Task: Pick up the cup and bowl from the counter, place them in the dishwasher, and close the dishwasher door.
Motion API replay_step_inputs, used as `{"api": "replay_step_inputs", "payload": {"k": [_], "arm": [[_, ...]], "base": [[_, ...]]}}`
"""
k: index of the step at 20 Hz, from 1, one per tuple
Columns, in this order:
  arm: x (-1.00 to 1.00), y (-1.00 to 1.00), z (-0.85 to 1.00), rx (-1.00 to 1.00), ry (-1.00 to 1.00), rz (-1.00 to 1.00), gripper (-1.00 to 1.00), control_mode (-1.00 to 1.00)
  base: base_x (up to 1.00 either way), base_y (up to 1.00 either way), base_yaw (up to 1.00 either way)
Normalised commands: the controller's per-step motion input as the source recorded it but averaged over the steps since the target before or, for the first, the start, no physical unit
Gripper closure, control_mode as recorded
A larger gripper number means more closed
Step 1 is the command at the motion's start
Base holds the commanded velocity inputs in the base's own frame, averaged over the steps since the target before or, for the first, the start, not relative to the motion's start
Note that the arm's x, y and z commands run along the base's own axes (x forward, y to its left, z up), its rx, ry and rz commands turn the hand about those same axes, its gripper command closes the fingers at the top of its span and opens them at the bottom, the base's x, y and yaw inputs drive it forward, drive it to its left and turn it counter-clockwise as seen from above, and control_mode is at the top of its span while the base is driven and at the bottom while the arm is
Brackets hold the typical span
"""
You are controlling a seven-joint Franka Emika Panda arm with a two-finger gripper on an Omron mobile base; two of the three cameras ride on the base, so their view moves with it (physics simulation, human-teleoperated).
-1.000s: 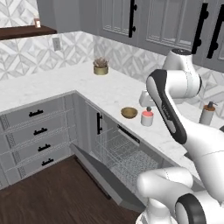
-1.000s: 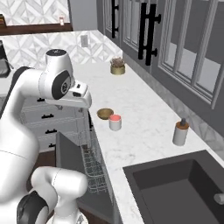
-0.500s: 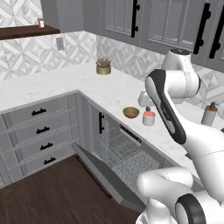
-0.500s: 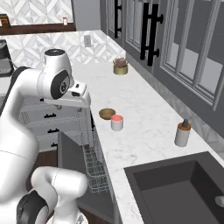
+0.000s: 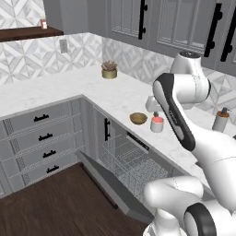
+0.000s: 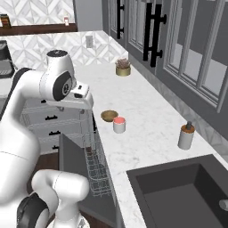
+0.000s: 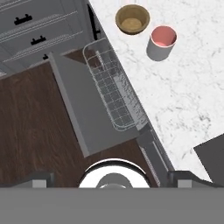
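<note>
1. The small white-grey cylindrical cup with a pink-red inside (image 7: 161, 43) stood upright on the long white marble desk (image 7: 183, 92), near its front edge.
2. The shallow golden-brown wooden-looking bowl (image 7: 132, 19) sat just beside the cup, apart from it, on the same desk.
3. The flat dark-grey drop-down dishwasher door (image 7: 87, 109) hung open, lowered over the dark wooden floor (image 7: 30, 131).
4. The silver wire-mesh rack (image 7: 114, 92) of the grey built-in dishwasher (image 5: 133, 166) lay exposed above the open door.
5. The two dark fingers (image 7: 39, 180) stood wide apart at the bottom corners of the hand view, clamped on nothing.
6. The white arm (image 6: 58, 84) was raised above the dishwasher, well apart from cup and bowl.
7. A grey soap bottle with a black pump (image 6: 186, 136) stood farther along the desk, near the dark sink (image 6: 182, 191).
8. A small golden pot with a plant (image 5: 109, 70) stood by the back wall.
</note>
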Motion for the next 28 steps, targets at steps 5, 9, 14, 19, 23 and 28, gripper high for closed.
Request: {"api": "replay_step_inputs", "payload": {"k": [5, 9, 14, 19, 23, 28], "arm": [[0.98, -0.26, -0.34, -0.11, 0.07, 0.02, -1.00, -1.00], [1.00, 0.01, -0.86, -0.22, 0.11, 0.15, -1.00, -1.00], [1.00, 0.00, -0.77, -0.17, 0.24, 0.18, -1.00, -1.00], [0.98, -0.02, -0.29, -0.07, 0.08, 0.18, -1.00, -1.00], [0.99, 0.00, -0.05, 0.00, 0.02, 0.19, -1.00, -1.00], [0.73, 0.10, -0.64, 0.00, 0.12, 0.17, -1.00, -1.00]], "base": [[0.00, 0.00, 0.00], [0.00, 0.00, 0.00], [0.00, 0.00, 0.00], [0.00, 0.00, 0.00], [0.00, 0.00, 0.00], [0.00, 0.00, 0.00]]}}
